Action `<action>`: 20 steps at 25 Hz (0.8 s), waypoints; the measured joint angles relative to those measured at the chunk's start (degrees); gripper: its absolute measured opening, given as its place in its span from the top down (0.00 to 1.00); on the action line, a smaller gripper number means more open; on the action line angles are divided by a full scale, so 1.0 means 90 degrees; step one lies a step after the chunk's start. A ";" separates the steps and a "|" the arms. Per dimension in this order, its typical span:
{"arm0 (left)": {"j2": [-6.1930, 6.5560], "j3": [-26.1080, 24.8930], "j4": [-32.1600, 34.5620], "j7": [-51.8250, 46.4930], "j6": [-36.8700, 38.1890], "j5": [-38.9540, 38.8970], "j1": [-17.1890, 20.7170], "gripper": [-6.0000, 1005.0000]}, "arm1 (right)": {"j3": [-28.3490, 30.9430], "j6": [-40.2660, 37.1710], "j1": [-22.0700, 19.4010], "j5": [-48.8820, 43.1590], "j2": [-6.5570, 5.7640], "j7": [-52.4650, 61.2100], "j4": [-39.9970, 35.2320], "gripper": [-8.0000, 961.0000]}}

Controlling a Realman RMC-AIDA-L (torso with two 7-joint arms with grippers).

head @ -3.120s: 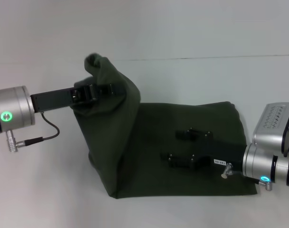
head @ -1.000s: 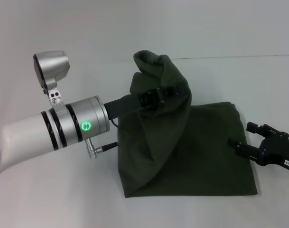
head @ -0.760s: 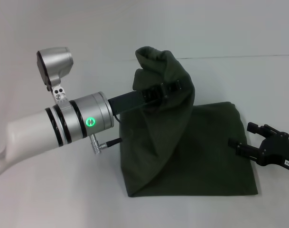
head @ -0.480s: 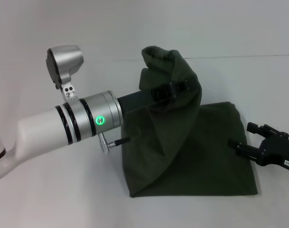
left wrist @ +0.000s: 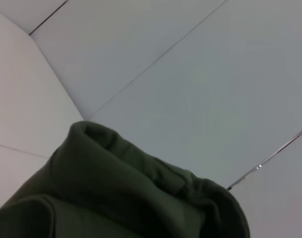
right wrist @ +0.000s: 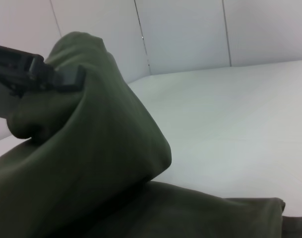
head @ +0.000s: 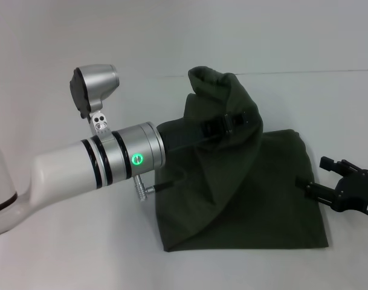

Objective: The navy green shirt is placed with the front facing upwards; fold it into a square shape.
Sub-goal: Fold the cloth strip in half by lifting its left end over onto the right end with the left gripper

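the left gripper [head: 231, 122], a black two-fingered clamp on a silver and white arm, is pinching a bunched edge of the navy green shirt [head: 256, 193], a large dark olive cotton t-shirt already folded to a rough rectangle on the white table [head: 81, 254]. the pinched cloth is raised above the rest of the shirt and peaks in a soft lump over the gripper, with a steep drape falling from it to the shirt's near left corner. the left wrist view shows only that lump [left wrist: 141, 193] against the pale wall.

beyond the shirt's right edge, the right gripper [head: 341, 181], black as well, hovers just off the fabric with its fingers spread, holding nothing.

the risks from here, as i judge them: the grip is on a wad rather than a clean hem, so layers could slip out unevenly and the fold would land crooked. with nothing pinning the flat part of the shirt, carrying the raised edge across could drag the whole garment toward its right edge instead of folding it. releasing too high would let the lump collapse into wrinkles, spoiling the square.
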 joint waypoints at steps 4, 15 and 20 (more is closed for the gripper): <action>0.0001 0.0315 -0.0078 0.0203 -0.0166 -0.0374 -0.0029 0.80 | 0.0055 0.0000 -0.0039 0.0000 0.0000 -0.0025 -0.0001 0.08; -0.0001 0.1274 -0.0201 0.0190 -0.0561 -0.1416 -0.0163 0.79 | 0.0079 -0.0057 -0.0180 -0.0001 0.0000 0.0006 -0.0164 0.08; 0.0000 0.1352 -0.0211 0.0206 -0.0580 -0.1637 -0.0175 0.75 | 0.0107 -0.0084 -0.0226 -0.0001 -0.0051 0.0009 -0.0168 0.08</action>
